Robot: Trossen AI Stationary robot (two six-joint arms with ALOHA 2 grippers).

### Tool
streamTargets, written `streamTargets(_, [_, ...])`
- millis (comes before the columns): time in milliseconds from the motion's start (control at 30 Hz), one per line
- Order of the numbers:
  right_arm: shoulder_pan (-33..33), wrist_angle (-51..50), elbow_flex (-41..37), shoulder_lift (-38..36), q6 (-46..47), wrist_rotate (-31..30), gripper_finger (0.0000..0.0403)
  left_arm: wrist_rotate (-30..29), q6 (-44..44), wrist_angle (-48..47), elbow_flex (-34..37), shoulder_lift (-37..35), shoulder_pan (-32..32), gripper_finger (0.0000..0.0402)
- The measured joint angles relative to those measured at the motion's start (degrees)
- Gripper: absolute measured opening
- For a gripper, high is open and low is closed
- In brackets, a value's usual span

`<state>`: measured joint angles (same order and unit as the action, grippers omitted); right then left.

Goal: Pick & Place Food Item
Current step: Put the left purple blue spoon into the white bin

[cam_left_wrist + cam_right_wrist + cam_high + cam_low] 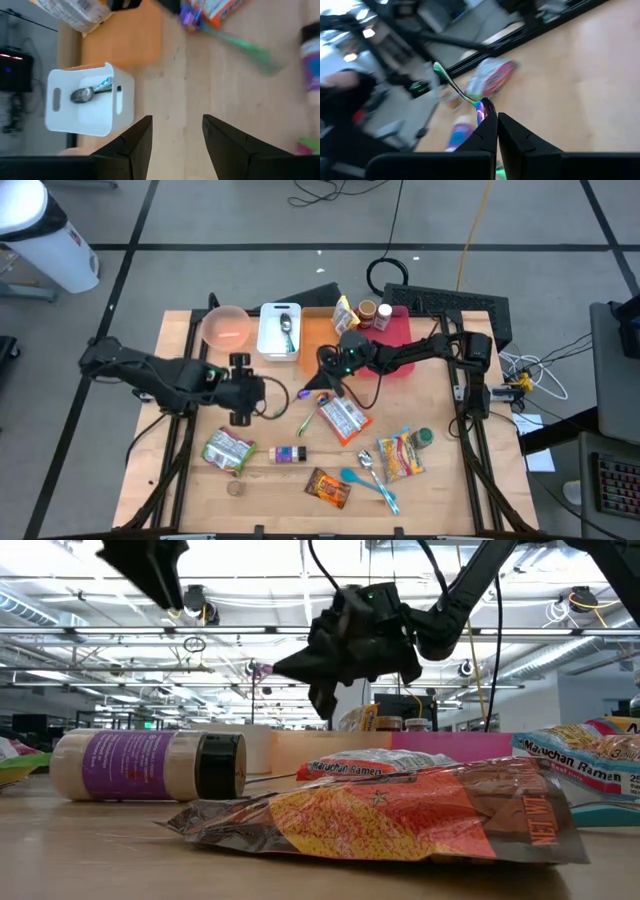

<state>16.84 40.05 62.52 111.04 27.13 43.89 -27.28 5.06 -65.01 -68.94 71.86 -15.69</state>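
Observation:
My right gripper [325, 383] hangs over the middle of the table, shut on a thin utensil [457, 90] with a purple head and a green handle. Several food items lie on the wood: a ramen packet [345, 418], a green bag [228, 450], a brown packet [328, 487], a yellow packet [400, 457] and a purple-labelled bottle [288, 454] on its side. My left gripper [177, 135] is open above bare wood left of centre, with nothing between its fingers. A white bin [82, 102] holding a metal spoon lies ahead of it. My right gripper pinches the purple head end [482, 107] of the utensil between its two fingertips [487, 127], coming nearly level from the table's right side. The utensil sticks out past the fingertips toward the left, its green handle [438, 67] free in the air.
A pink bowl [226, 328], an orange tray [318, 330] and a red tray [398, 332] with jars stand along the far edge. A blue spoon [372, 483] and a metal spoon lie near the front. Bare wood lies under my left gripper.

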Motion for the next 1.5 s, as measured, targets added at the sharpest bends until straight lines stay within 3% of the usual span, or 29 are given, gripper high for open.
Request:
streamTargets(267, [-1.52, 1.94, 0.00, 0.00, 2.30, 7.33, 0.0000, -1.24, -11.06, 19.18, 9.43, 1.27, -3.34, 0.0182])
streamTargets(533, [-3.87, 3.05, 0.00, 0.00, 3.96, 12.57, 0.0000, -0.26, -25.44, 37.26, 13.43, 1.56, -3.62, 0.0182])
streamTargets(733, [-4.48, 7.19, 0.00, -0.01, 8.16, 15.02, 0.0000, 0.16, -33.61, 38.81, 14.89, 2.11, -3.62, 0.0182])
streamTargets(1033, [-4.55, 9.01, 0.00, -0.07, 9.73, 16.17, 0.0000, 1.88, -36.76, 48.17, 14.96, 3.30, -3.73, 0.0182])
streamTargets(1200, [-3.80, 8.98, 0.00, -0.07, 10.16, 14.66, 0.0000, 1.69, -35.19, 48.60, 14.94, 3.27, -4.10, 0.0182])
streamTargets(1500, [0.06, 9.44, 0.00, -0.07, 11.89, 13.16, 0.0000, -8.61, -37.60, 43.44, 13.17, 3.13, -9.79, 0.0182])
